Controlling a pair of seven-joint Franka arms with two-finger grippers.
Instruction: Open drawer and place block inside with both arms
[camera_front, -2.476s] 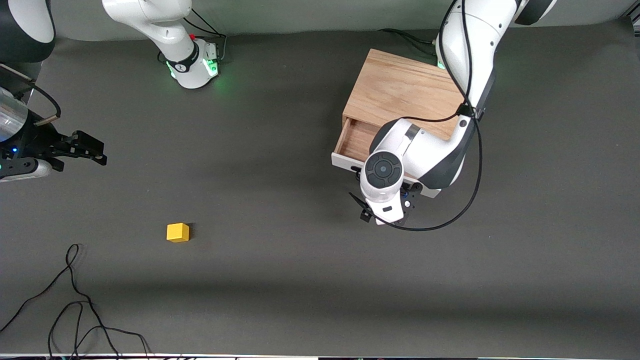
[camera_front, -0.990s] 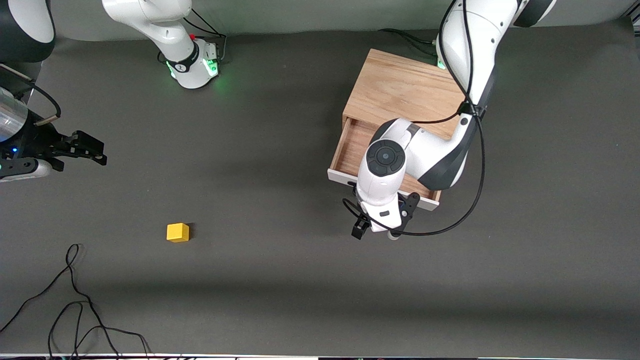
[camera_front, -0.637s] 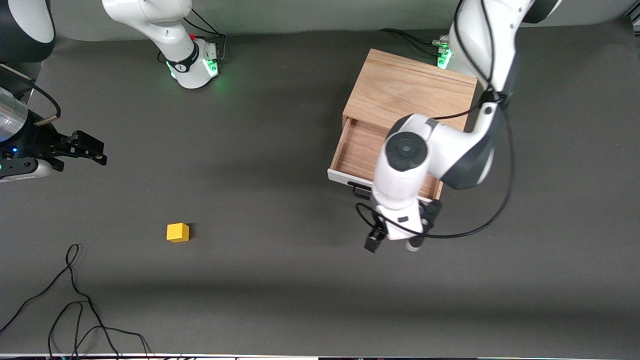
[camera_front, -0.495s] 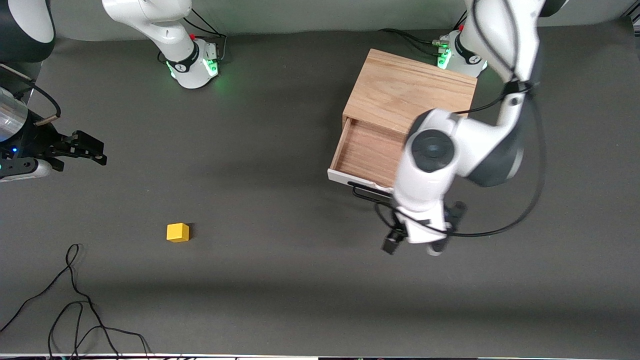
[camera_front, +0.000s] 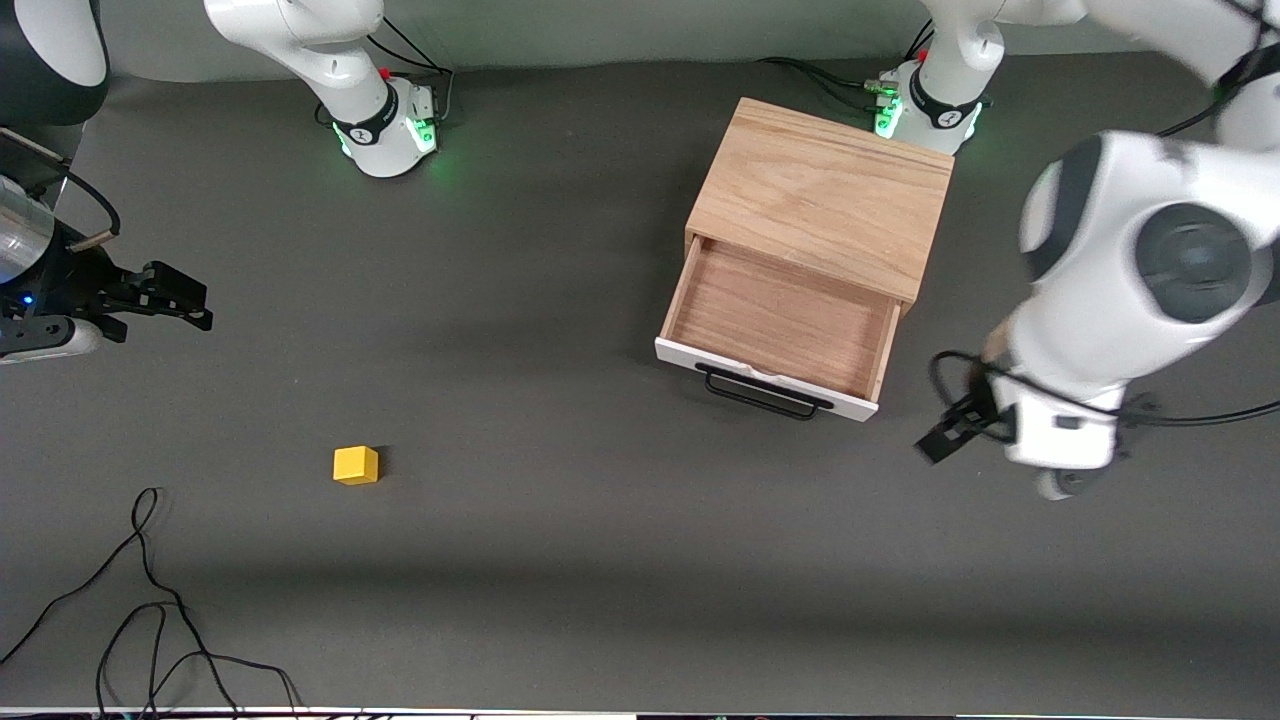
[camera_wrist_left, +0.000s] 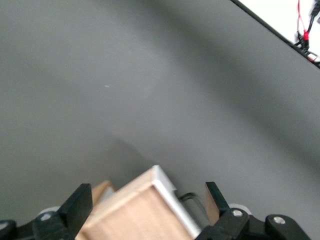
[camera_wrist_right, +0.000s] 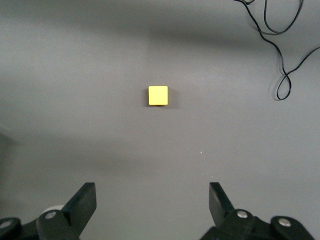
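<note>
The drawer (camera_front: 780, 320) stands pulled open and empty, its white front panel (camera_front: 700, 357) and black bar handle (camera_front: 760, 394) facing the front camera, under the light-wood cabinet (camera_front: 820, 190). The yellow block (camera_front: 356, 465) lies on the mat toward the right arm's end; it also shows in the right wrist view (camera_wrist_right: 158, 95). My left gripper (camera_front: 1050, 455) is open and empty over the mat beside the drawer's corner (camera_wrist_left: 150, 200), clear of the handle. My right gripper (camera_front: 195, 303) is open and empty, held over the mat at the right arm's end and waiting. Its fingers (camera_wrist_right: 82, 202) frame the mat with the yellow block beyond their tips.
Loose black cables (camera_front: 150, 600) lie on the mat near the front edge at the right arm's end and show in the right wrist view (camera_wrist_right: 285, 50). The two green-lit arm bases (camera_front: 385, 135) stand along the table's back edge.
My left gripper pulled the drawer farther open, let go of the handle and swung away toward the left arm's end. The drawer's inside is now uncovered. The right arm and the block have not moved.
</note>
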